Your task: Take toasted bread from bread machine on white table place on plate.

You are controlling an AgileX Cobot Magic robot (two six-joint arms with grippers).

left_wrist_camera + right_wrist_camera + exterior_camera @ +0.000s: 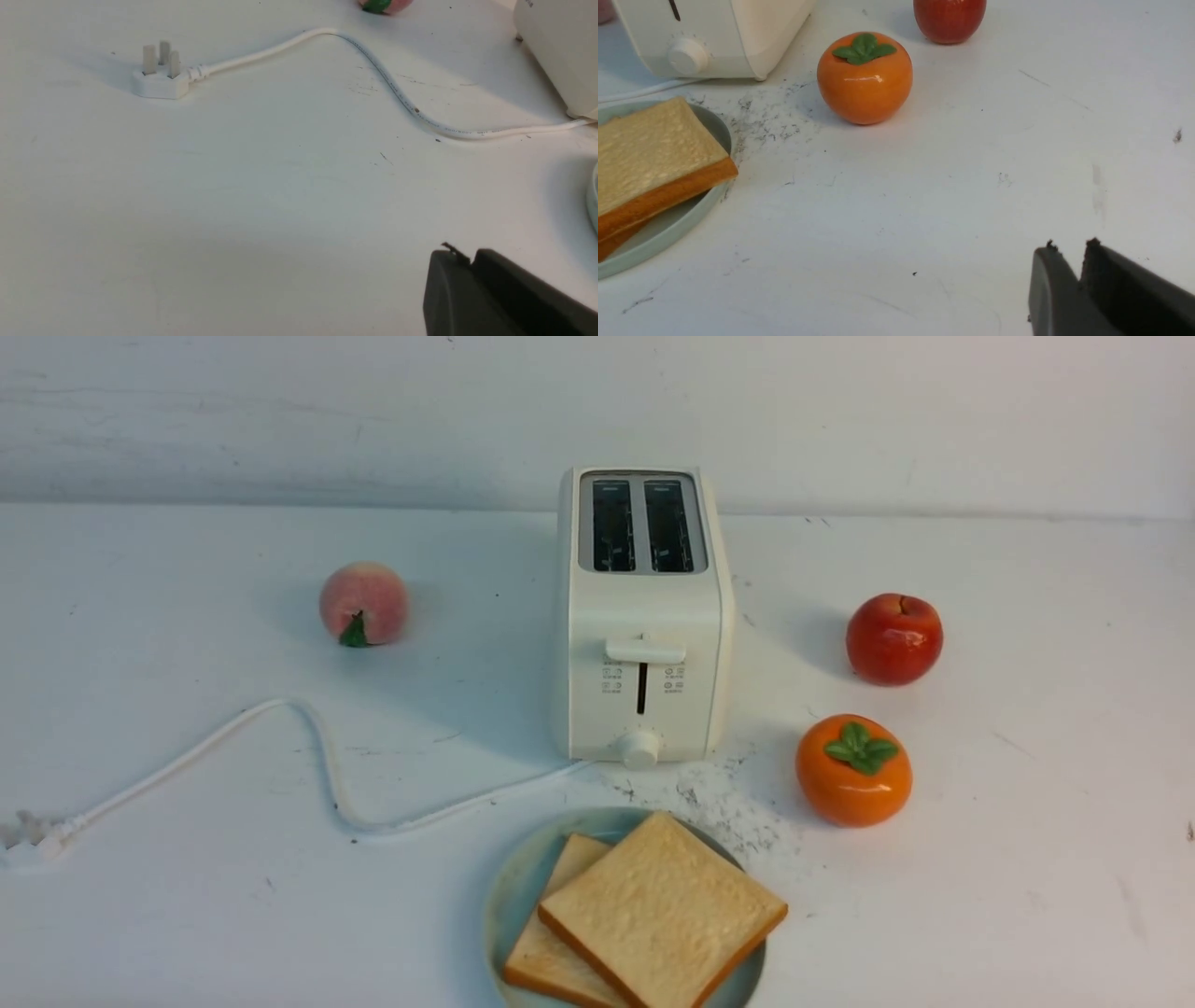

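Toast (pixel 663 910) on plate (pixel 509 896); plug (pixel 160 77) wrist-only.

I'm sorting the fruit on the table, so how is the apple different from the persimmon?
The apple is deep red with a bare stem dimple; the persimmon is orange with a green leafy cap. The apple sits farther back, the persimmon nearer the plate. Both are glossy, round, upright, and right of the toaster.

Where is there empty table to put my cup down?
The biggest bare patch of the white table is front left, below the cord. Another lies front right, past the persimmon. It is crowded in the middle: the plate with toasted bread sits close before the bread machine, and the apple sits just behind the persimmon.
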